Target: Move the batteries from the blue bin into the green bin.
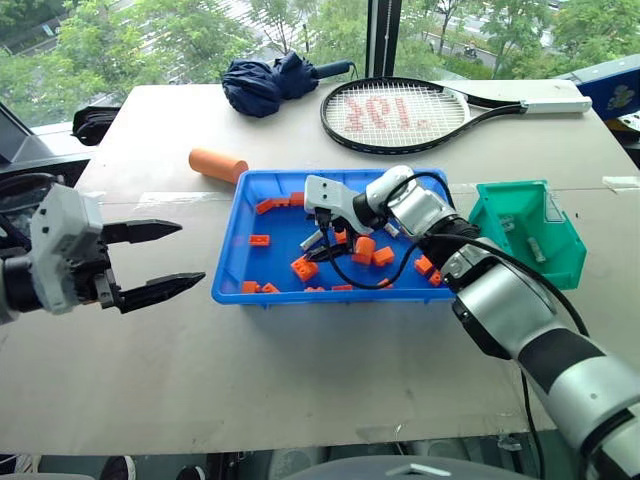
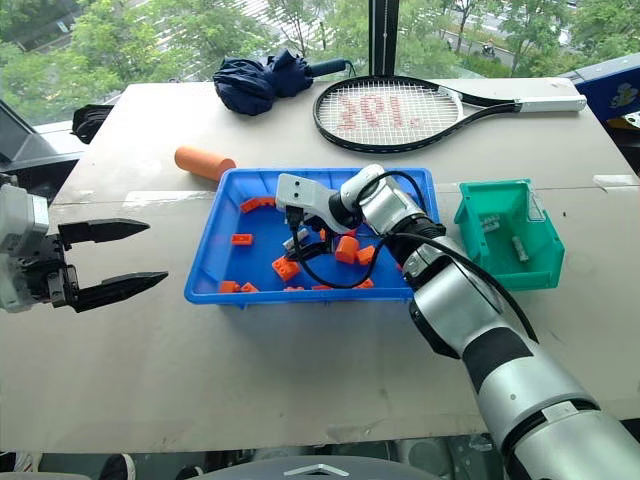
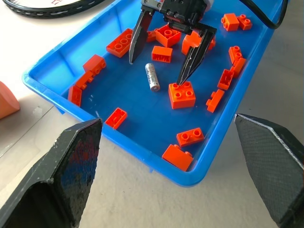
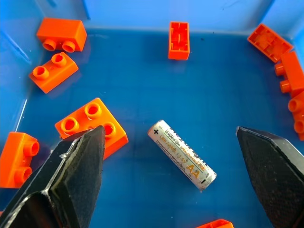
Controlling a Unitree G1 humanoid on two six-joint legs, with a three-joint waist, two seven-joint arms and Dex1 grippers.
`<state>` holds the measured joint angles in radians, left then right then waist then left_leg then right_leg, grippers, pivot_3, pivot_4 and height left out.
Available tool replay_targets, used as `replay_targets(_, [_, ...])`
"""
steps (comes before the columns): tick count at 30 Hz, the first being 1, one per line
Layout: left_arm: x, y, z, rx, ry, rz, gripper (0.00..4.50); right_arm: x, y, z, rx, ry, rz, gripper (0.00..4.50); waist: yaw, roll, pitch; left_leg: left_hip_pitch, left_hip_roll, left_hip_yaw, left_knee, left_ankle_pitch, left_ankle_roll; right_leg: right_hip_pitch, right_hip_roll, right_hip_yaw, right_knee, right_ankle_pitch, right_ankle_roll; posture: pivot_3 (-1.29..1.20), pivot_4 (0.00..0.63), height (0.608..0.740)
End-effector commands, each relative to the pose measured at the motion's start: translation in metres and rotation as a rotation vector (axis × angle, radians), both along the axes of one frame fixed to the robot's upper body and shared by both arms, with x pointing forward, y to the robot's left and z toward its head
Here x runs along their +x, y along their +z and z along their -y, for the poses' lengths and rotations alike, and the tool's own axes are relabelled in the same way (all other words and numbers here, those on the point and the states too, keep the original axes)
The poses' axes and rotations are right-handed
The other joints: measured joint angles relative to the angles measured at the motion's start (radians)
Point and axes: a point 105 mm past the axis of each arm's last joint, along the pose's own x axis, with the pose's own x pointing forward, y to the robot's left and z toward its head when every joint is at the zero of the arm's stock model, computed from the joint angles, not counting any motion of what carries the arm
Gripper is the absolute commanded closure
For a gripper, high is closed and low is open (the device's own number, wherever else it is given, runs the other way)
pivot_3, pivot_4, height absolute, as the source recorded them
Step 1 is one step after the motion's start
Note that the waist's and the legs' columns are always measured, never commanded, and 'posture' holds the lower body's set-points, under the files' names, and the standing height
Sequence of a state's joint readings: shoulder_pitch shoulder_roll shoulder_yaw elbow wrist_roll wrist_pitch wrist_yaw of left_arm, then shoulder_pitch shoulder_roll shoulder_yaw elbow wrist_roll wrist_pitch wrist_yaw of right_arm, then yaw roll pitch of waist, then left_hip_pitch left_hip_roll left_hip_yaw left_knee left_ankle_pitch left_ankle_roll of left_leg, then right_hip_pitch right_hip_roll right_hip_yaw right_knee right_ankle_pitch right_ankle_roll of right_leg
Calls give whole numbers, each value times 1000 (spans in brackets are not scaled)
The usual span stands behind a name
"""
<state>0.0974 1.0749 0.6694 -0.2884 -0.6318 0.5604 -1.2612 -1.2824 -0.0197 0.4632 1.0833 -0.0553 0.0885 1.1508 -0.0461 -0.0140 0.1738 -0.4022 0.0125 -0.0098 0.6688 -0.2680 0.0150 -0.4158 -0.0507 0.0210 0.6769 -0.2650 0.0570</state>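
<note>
The blue bin (image 1: pixel 228 240) sits mid-table, scattered with orange toy bricks (image 1: pixel 365 250). Two silver batteries lie on its floor among them. My right gripper (image 1: pixel 318 245) reaches into the bin from the right. It is open, with one battery (image 4: pixel 182 155) lying between its spread fingers and nothing gripped. The green bin (image 1: pixel 565 265) stands just right of the blue bin and holds two batteries (image 1: pixel 535 250). My left gripper (image 1: pixel 192 252) hovers open and empty over the table, left of the blue bin.
An orange cylinder (image 1: pixel 217 164) lies behind the blue bin's left corner. Further back are a tennis racket (image 1: pixel 400 113) and a folded navy umbrella (image 1: pixel 265 82). Bare tabletop stretches in front of both bins toward the near edge.
</note>
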Motion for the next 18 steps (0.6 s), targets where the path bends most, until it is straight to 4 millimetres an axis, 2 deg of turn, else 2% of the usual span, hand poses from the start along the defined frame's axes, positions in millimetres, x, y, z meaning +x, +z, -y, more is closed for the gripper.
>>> replay_targets(1, [-4,10,-2,20,16,53,0,2,4,-3,-20,11,33,94,0,0,0,0,0,0,0,0,0,0,0,0,0,0,0,0,150,740])
replay_targets(3, [-4,10,-2,18,17,54,0,3,0,-4,-41,4,40,94,-1,0,0,1,0,0,0,0,0,0,-1,0,0,0,0,0,150,740])
replay_targets(4, [-4,10,-1,16,18,56,0,3,-2,-4,-50,0,42,323,-1,0,0,1,0,0,-1,0,0,0,-1,0,0,0,0,0,150,740])
replay_targets(7, [-3,12,-2,11,20,64,0,5,0,-7,-38,-14,50,1294,-1,0,0,1,0,0,-1,0,-1,0,-2,0,0,0,0,0,150,740])
replay_targets(10, [-3,14,-2,8,21,67,0,3,12,-10,17,-4,14,2695,-1,0,0,1,0,0,-1,0,-1,0,-3,0,0,0,-1,0,150,740])
replay_targets(14, [-2,14,-2,5,18,65,0,3,22,-10,43,4,-2,2695,-1,0,0,1,0,0,-1,0,-1,0,-4,0,0,0,-1,0,150,740])
replay_targets(18, [0,15,-1,0,10,67,0,0,38,-16,143,-1,-71,2695,-1,0,0,1,0,0,-2,0,-2,0,-6,0,0,0,-1,0,150,740])
